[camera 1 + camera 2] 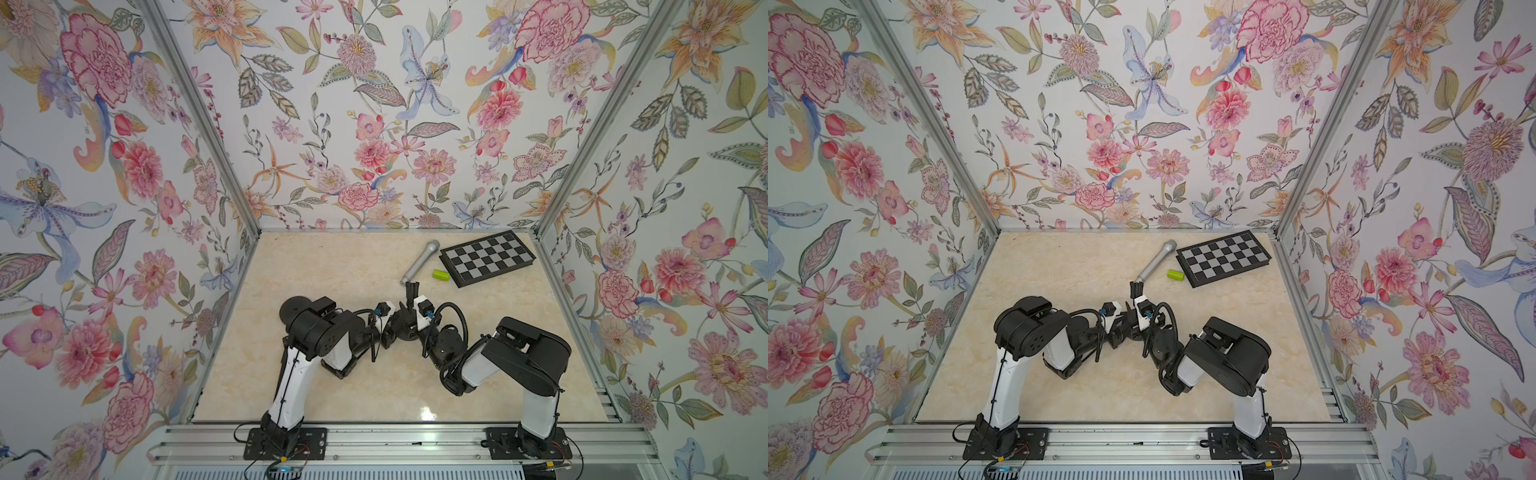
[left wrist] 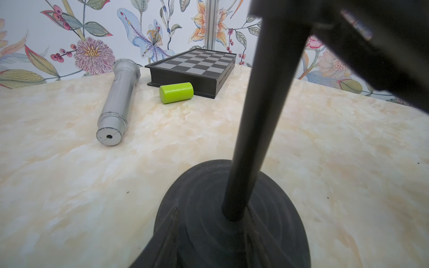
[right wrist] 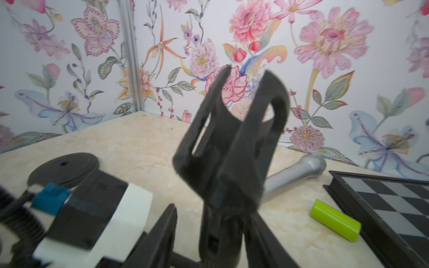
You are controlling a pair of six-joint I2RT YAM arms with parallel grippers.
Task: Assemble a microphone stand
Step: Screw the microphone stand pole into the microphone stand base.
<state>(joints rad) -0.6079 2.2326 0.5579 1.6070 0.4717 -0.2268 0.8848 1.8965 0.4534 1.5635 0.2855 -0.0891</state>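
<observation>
A black stand stands upright mid-table, its round base (image 2: 267, 208) on the marble and its pole (image 2: 255, 116) rising from it. At the pole's top is a forked black clip (image 3: 232, 130), seen in both top views (image 1: 412, 289). My left gripper (image 2: 211, 243) is low, part open at the base. My right gripper (image 3: 213, 222) straddles the stem under the clip with its jaws open; one finger (image 3: 162, 232) stands clear of the stem. The silver microphone (image 1: 419, 262) lies on the table beyond the stand, apart from both grippers.
A lime-green cylinder (image 1: 441, 274) lies beside the microphone, against a folded chessboard (image 1: 487, 257) at the back right. A flat black disc (image 3: 62, 166) with a centre hole lies beside the left arm. Flowered walls close in the table on three sides.
</observation>
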